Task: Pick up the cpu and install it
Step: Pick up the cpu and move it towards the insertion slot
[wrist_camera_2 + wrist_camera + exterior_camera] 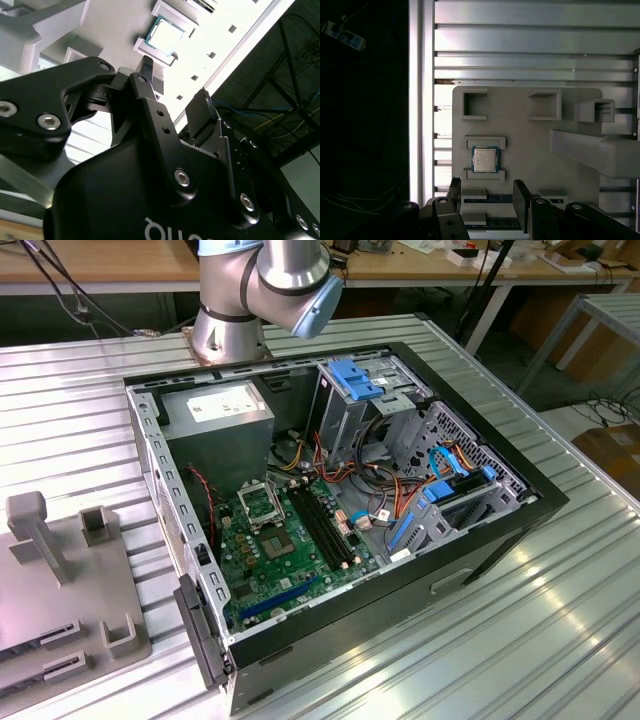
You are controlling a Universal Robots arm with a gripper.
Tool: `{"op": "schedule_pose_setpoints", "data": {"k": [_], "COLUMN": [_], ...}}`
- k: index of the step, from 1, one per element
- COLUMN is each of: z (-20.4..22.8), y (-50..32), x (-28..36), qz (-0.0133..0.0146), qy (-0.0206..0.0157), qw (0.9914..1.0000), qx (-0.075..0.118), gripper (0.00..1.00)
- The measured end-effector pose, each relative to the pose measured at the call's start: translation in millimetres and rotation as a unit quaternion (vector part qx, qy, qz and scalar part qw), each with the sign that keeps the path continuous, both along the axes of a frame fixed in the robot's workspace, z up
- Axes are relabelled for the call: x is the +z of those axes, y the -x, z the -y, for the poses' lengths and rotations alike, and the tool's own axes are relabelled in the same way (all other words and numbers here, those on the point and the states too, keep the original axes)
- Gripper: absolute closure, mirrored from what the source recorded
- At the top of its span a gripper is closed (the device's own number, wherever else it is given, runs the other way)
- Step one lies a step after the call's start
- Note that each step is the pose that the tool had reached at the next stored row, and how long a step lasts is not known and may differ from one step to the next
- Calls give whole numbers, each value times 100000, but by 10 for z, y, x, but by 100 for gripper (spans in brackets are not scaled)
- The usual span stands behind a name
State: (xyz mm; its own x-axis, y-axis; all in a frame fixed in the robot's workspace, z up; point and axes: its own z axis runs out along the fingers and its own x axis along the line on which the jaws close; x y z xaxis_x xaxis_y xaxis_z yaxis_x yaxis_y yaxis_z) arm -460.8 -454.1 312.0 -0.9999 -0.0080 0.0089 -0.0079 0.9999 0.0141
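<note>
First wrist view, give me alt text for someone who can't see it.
The cpu sits untouched between two raised brackets on a grey fixture plate. The open gripper hovers close by, empty.

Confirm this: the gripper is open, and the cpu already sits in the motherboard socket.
Wrong about the cpu's place. The gripper is open, but the cpu lies on the grey fixture plate, between two raised brackets, as the first wrist view shows.

An open computer case (400,612) lies on the ribbed table (530,660), a grey tray (35,605) at the exterior view's left.
</note>
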Motion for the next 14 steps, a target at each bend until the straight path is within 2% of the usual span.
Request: {"op": "schedule_pose_setpoints", "data": {"k": [2,4,14], "z": [0,0,0], "y": [0,0,0], "x": [-1,-28,-43], "qz": [-4,-4,22], "qy": [1,2,-13], "qw": [100000,100000,100000], "qx": [1,1,1], "gripper": [46,46,46]}}
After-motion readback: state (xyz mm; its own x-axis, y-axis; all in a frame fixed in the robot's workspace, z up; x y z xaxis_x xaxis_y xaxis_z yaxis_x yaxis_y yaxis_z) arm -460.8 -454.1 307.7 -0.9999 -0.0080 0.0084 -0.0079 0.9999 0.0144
